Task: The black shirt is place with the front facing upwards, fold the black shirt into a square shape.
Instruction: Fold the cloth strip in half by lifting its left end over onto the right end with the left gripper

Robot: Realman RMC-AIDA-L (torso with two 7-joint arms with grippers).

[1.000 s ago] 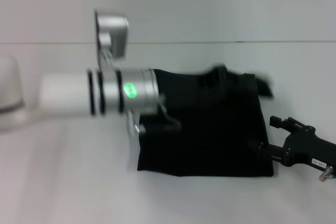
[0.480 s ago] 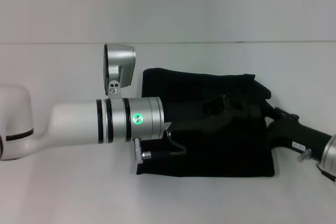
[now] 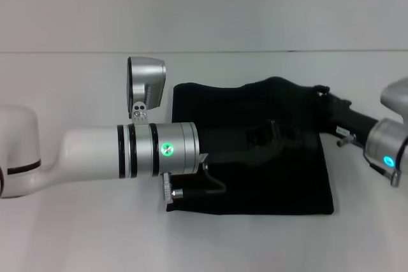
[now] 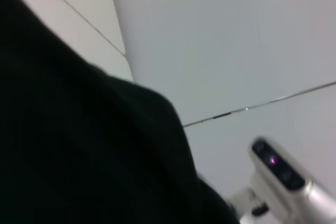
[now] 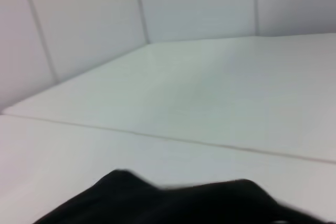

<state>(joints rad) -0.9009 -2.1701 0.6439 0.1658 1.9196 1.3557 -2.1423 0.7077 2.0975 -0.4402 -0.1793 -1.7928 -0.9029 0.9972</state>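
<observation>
The shirt (image 3: 255, 176) is lying mid-table as a dark, roughly rectangular bundle, its long axis running left to right; no print or collar is showing, so which way it points cannot be told. The left gripper (image 3: 268, 137) is reaching in from the left over the shirt's right-hand part. The right gripper (image 3: 322, 97) is sitting at the far right corner, where the cloth is humping up. Both grippers are dark against dark cloth; whether either is gripping cannot be told. Judged nearer the raised corner: the right arm.

White left arm (image 3: 83, 154), silver wrist (image 3: 162, 150) — black rings, green light, grey cable — black right pincer (image 3: 319, 97)
</observation>
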